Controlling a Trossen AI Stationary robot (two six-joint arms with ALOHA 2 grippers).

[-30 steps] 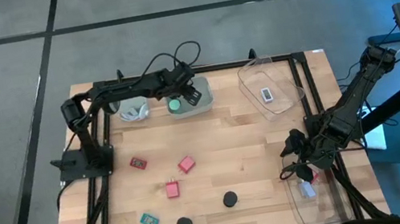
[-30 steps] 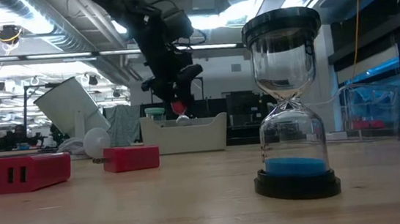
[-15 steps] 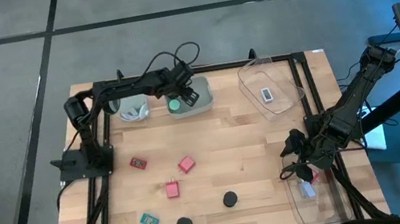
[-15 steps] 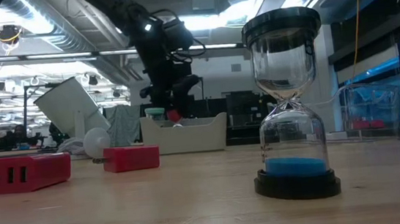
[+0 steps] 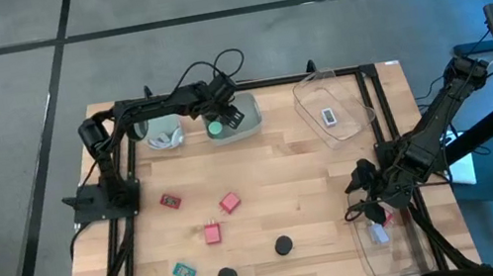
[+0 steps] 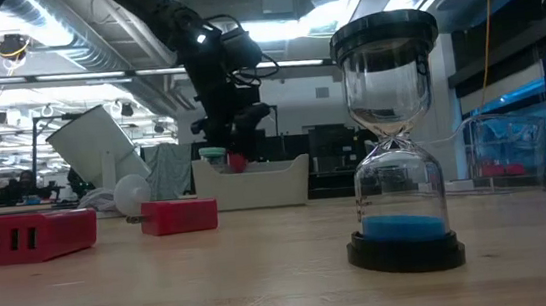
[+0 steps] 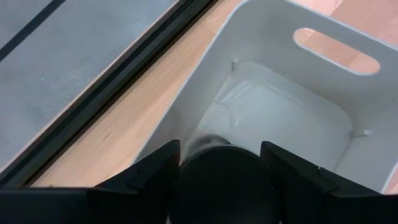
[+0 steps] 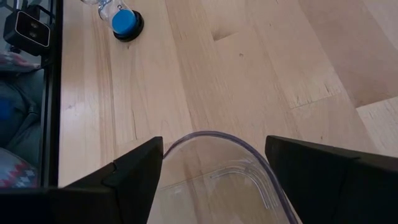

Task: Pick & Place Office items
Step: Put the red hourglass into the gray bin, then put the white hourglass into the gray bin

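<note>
My left gripper hangs over the pale bin at the table's far side, opening around a black-capped item. In the low view the item's red part shows just below the fingers, at the height of the bin's rim. A green round item lies in the bin. On the bare table lie red blocks, a teal piece and two black caps. My right gripper waits open at the right edge, over a clear tray's curved rim. My left gripper has the item's round black cap between its two fingers, one finger on each side of it. The fingers slant down from the table's left. The item hangs inside the bin's opening, above the bin's floor; whether its lower end rests on anything, I cannot tell.
A white cup-like cylinder lies left of the bin. A clear tray at the far right holds a small pale item. Another clear tray sits at the near right. An hourglass with blue sand stands near the front edge.
My left gripper has sunk a little toward the bin and shifted slightly toward the table's left. The item's red part has gone down with it, from above the bin's rim to about the rim's height.
</note>
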